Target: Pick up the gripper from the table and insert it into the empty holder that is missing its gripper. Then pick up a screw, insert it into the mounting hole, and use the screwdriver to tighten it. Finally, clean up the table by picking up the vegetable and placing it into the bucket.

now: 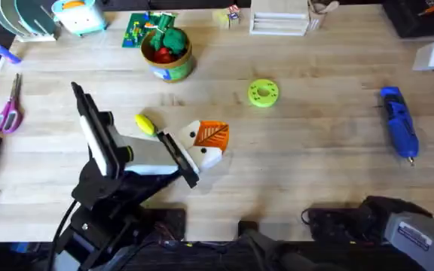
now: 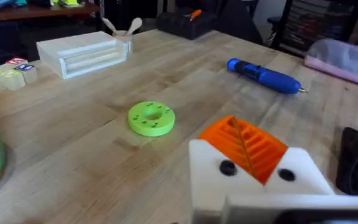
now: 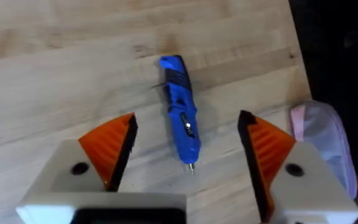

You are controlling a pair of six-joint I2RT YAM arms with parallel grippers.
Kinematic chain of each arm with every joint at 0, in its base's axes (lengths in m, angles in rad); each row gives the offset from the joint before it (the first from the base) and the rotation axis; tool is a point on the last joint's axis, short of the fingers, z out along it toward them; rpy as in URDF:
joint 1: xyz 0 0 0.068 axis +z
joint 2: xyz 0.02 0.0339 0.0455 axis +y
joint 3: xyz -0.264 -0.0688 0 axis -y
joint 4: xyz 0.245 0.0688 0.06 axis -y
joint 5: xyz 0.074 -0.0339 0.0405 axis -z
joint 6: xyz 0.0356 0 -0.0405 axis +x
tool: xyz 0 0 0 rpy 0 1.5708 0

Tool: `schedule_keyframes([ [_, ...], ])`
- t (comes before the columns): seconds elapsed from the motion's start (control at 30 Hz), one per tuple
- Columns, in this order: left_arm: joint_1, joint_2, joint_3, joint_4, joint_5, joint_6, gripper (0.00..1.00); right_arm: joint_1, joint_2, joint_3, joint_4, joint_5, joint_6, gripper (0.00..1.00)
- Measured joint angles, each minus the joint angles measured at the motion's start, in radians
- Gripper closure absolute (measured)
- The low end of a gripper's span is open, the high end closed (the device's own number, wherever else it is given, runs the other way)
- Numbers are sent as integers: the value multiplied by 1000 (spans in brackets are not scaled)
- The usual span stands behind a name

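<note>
The right gripper point(image 3: 188, 118) is hovering above the blue pen-shaped electric screwdriver point(image 3: 180, 109) with its white fingers and orange ribbed pads point(image 3: 110, 146) standing wide apart. It is holding nothing. The screwdriver is lying flat on the pale wooden table point(image 3: 61, 56), apart from both pads, with its thin metal tip pointing toward the camera. In the overhead view the screwdriver point(image 1: 398, 122) is resting at the right side of the table, well away from everything else.

The left gripper point(image 2: 244, 140) is sitting low over the table centre with its orange pads pressed together; nothing is showing between them. The small yellow oblong toy vegetable point(image 1: 145, 123) is lying just beside the left arm. The squat tan tub with the green band point(image 1: 168, 69) is standing farther back, and red and green toy produce is showing in it. A flat lime-green disc point(image 1: 262, 92) is lying between the tub and the screwdriver.

A loose orange tip, a cream holder and a screw cannot be identified on the table.

Hazards from this position:
- The screwdriver body is round; one pad arriving first is likely to roll it out of the grip
- A grip toward the metal tip is likely to leave the tool tilting
- The table edge is lying near the screwdriver in the right wrist view; a sideways push is risking a fall
- Any sweep by the left arm is risking a knock to the vegetable
</note>
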Motion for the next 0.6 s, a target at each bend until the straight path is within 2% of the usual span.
schedule_keyframes([
  [0.13,0,0,0,0,0,0,983,-106,108,-21,56,2,-74,9],
  [0.3,0,0,0,0,0,0,983,-186,279,-21,75,-25,-131,10],
  [0.6,0,0,0,0,0,0,983,-203,538,-21,83,-75,-278,9],
])
